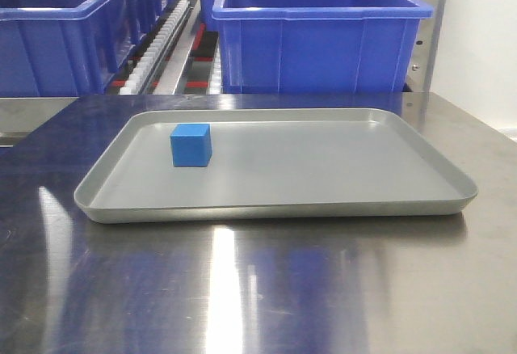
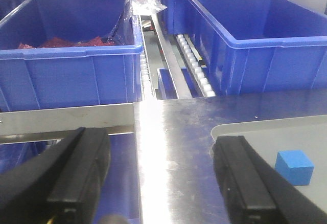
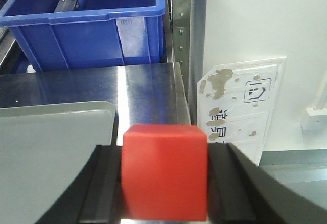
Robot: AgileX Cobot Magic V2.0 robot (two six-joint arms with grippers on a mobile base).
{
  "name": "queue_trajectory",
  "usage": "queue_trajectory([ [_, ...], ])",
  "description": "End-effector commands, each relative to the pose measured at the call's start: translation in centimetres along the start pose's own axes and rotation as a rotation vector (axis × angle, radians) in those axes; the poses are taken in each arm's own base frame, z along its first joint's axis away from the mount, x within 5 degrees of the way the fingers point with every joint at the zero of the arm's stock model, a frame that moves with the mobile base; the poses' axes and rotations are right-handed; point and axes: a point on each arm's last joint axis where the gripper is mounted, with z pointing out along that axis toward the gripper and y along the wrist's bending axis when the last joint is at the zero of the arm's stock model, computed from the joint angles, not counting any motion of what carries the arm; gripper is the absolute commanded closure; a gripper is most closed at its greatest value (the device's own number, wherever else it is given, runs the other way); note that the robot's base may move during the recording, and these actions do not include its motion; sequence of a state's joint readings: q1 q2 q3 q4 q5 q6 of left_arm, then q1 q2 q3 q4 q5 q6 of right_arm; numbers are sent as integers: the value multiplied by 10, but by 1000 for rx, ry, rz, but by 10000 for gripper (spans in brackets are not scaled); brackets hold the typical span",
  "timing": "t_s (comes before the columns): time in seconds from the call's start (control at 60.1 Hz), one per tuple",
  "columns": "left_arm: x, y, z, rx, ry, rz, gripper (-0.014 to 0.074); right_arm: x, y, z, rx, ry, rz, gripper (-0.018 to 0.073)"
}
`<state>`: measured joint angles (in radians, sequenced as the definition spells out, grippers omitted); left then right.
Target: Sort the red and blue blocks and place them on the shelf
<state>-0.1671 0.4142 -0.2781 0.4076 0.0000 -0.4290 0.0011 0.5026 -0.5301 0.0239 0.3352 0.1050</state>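
The blue block rests on the left part of the grey tray; the left wrist view shows the same blue block just right of my left gripper. That gripper is open and empty above the steel tabletop, left of the tray. My right gripper is shut on the red block, held above the table's right edge beside the tray corner. The shelf with white rollers runs behind the table, between the bins. Neither gripper appears in the front view.
Large blue bins stand on the shelf behind the table, one at left holding red material. A perforated steel upright rises at the table's right rear corner. A white printed board leans beyond the right edge.
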Motion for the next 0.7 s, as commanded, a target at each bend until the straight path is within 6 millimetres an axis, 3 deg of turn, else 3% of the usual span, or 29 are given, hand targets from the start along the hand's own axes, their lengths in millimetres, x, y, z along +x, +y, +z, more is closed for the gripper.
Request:
queue_trajectory([
  [0.0, -13, -3, 0, 30, -87, -9, 80, -17, 1, -3, -3, -119, -11, 501],
  [0.416, -7, -1, 0, 12, -36, 37, 181, -17, 1, -3, -3, -119, -11, 501],
  [0.466, -6, -1, 0, 8, -28, 37, 224, -17, 1, -3, -3, -119, -11, 501],
  [0.515, -4, 0, 0, -1, -9, 37, 321, -17, 1, -3, -3, -119, -11, 501],
  [0.582, -3, 0, 0, -5, -1, 37, 546, -17, 1, -3, -3, -119, -11, 501],
  [0.632, -3, 0, 0, -6, 1, 40, 495, -17, 1, -3, -3, -119, -11, 501],
  [0.682, -3, 0, 0, -6, 1, 40, 498, -17, 1, -3, -3, -119, -11, 501],
])
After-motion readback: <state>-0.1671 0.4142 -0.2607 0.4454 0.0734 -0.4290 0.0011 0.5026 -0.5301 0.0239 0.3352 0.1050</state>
